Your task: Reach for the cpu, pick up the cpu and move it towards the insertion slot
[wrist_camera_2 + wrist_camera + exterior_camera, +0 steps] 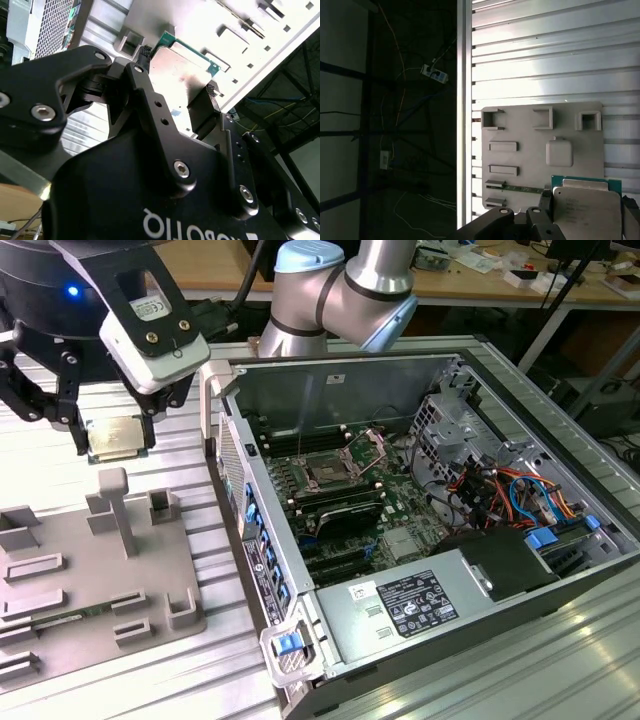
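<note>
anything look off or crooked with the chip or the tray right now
Nothing stands out. The cpu sits flat and square in the gripper, lifted above the grey tray. The insertion slot in the open computer case looks undamaged.

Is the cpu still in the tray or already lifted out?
Lifted out. The gripper is shut on the cpu, holding it above the grey tray; in both wrist views its fingers clamp the chip's edges.
</note>
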Robot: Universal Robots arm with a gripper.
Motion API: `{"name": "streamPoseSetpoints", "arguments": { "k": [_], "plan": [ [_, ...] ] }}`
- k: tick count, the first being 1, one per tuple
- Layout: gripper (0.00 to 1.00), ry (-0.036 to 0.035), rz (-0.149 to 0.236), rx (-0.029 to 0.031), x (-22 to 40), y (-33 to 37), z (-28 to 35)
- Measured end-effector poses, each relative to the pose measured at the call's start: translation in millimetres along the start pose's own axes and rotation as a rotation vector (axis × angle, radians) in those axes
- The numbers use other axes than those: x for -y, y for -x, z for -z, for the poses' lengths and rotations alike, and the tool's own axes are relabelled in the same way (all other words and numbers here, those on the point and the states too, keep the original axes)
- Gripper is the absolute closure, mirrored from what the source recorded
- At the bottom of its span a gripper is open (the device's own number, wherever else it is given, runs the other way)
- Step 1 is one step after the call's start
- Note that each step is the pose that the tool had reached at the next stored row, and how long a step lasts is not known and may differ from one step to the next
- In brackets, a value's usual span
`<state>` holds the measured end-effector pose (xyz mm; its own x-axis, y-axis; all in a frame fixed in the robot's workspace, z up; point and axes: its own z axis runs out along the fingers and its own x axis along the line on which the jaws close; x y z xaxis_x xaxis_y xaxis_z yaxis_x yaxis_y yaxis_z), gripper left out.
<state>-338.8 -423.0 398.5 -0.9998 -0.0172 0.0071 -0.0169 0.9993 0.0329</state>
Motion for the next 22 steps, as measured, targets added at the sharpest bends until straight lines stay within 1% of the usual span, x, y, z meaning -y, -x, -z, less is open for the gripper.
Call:
{"name": "streamPoseSetpoints", "arguments": {
  "k": [3,5,18,22],
  "plan": [
    [0.45,0.0,0.0,0.0,0.1,5.0,0.0],
    [0.45,-0.0001,0.0,0.0,0.2,10.6,0.1],
    [0.45,0.0,0.0,0.0,0.5,27.9,0.2],
    [0.45,0.0,0.0,0.0,0.6,34.6,0.2]
  ]
}}
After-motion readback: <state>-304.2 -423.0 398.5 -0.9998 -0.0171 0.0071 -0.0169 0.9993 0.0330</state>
